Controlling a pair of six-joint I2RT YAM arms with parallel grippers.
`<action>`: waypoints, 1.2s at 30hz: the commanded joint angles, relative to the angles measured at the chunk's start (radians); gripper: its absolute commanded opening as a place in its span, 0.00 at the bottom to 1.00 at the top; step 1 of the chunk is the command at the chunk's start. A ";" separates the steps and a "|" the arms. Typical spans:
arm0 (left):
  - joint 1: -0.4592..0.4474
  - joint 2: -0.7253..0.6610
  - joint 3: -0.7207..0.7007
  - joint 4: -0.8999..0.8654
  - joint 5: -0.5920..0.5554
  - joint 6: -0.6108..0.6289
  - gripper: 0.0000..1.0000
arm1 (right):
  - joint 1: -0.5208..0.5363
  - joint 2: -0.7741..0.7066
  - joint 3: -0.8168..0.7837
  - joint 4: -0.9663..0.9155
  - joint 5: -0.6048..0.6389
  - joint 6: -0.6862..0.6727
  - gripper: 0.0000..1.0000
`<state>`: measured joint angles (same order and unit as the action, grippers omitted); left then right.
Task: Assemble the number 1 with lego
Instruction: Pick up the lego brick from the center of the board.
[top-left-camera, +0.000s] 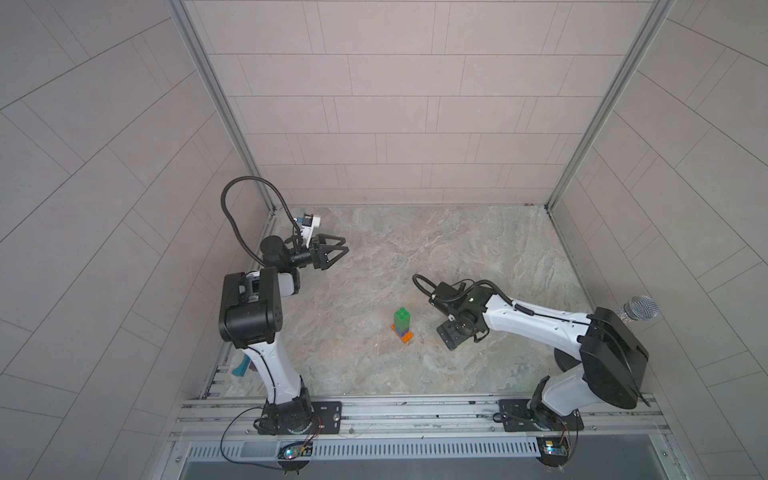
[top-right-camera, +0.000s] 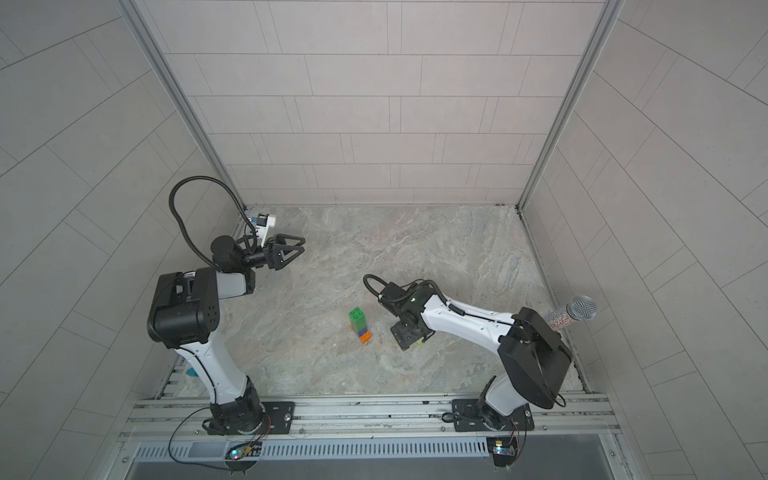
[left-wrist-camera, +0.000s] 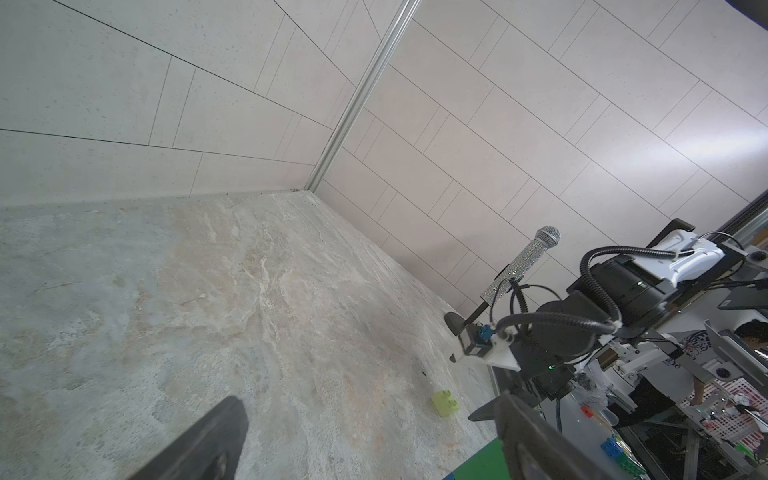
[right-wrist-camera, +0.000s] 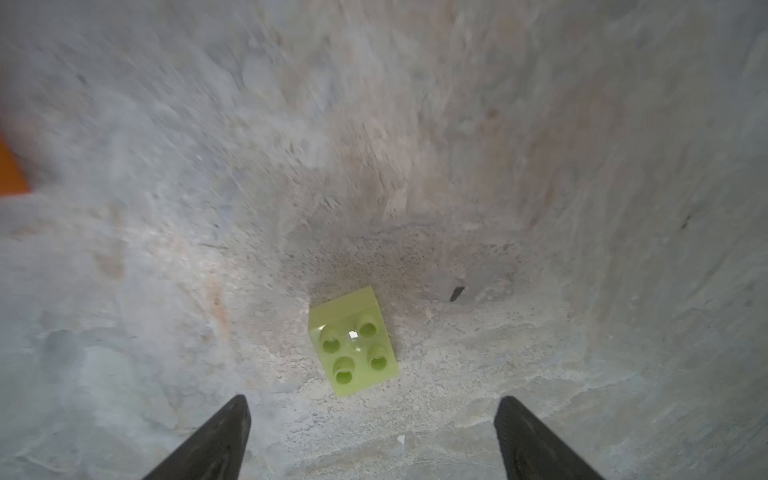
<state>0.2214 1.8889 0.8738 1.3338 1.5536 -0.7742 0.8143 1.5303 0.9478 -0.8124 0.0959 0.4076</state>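
Note:
The lego stack (top-left-camera: 402, 324) for the number 1 stands upright mid-table: orange base, blue, then two green bricks. It shows in both top views (top-right-camera: 358, 324). A loose lime brick (right-wrist-camera: 353, 343) lies studs-up on the table to its right, apart from it. My right gripper (right-wrist-camera: 372, 402) hangs open just above the lime brick, pointing down, with its fingertips (right-wrist-camera: 239, 411) short of the brick. Its wrist (top-left-camera: 453, 332) hides the brick in that top view. My left gripper (top-left-camera: 338, 253) is open and empty at the back left, far from the stack.
A silver microphone (top-left-camera: 640, 309) stands on a stand at the right edge behind my right arm. A teal and purple object (top-left-camera: 243, 369) lies by the left arm's base. Tiled walls close in three sides of the marble table (top-left-camera: 415, 249).

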 joint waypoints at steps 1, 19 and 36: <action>0.002 -0.011 0.013 0.031 0.063 0.004 1.00 | -0.019 -0.009 -0.024 0.040 -0.023 -0.006 0.91; 0.000 -0.004 0.014 0.031 0.053 0.006 1.00 | -0.055 0.086 -0.052 0.112 -0.041 -0.037 0.63; -0.008 -0.002 0.019 0.031 0.046 0.005 1.00 | -0.004 -0.141 0.168 -0.139 -0.195 -0.042 0.13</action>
<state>0.2199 1.8889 0.8742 1.3338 1.5558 -0.7742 0.7708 1.4612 0.9943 -0.8425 -0.0177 0.3775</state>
